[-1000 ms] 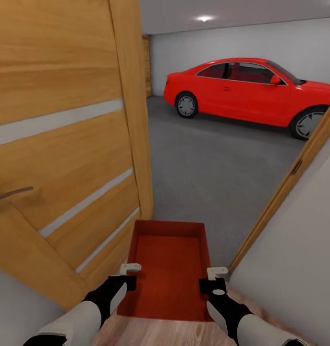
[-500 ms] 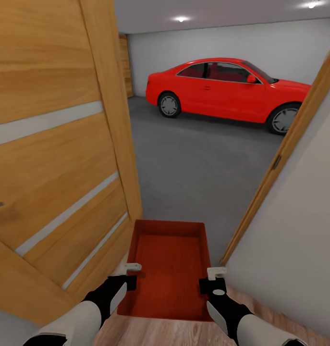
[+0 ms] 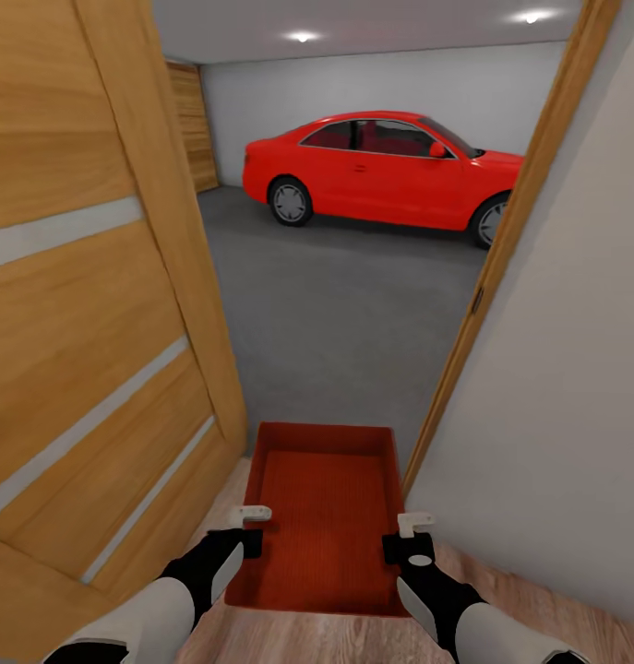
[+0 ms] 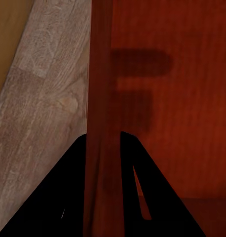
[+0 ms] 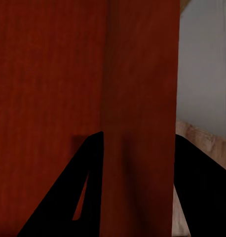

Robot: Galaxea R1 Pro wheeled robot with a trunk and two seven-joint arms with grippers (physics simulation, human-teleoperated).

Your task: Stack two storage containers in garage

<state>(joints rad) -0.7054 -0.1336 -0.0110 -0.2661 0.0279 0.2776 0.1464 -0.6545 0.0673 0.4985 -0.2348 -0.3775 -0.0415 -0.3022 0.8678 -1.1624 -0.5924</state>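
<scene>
We carry the orange-red rectangular tray-like container [image 3: 322, 516] at six o'clock. Left gripper [image 3: 252, 513] and right gripper [image 3: 414, 523] each clamp a side wall. Grey concrete garage floor [image 3: 353, 314] at twelve.

- Wood-plank floor [image 3: 307, 641]: light planks under the robot, running up to the doorway threshold beside the open orange-wood door [image 3: 86, 350].
- Same planks visible in the left wrist view [image 4: 39, 128], pale with grain and knots.
- Sliver of planks in the right wrist view [image 5: 204, 140], below a white wall.
- Concrete floor [image 3: 335, 323]: dark grey, rough, unmarked, beginning past the door and stretching into the room beyond.
- Red car [image 3: 381, 171] stands on the concrete, well beyond the door, near the far white wall; wheels touching the ground.
</scene>
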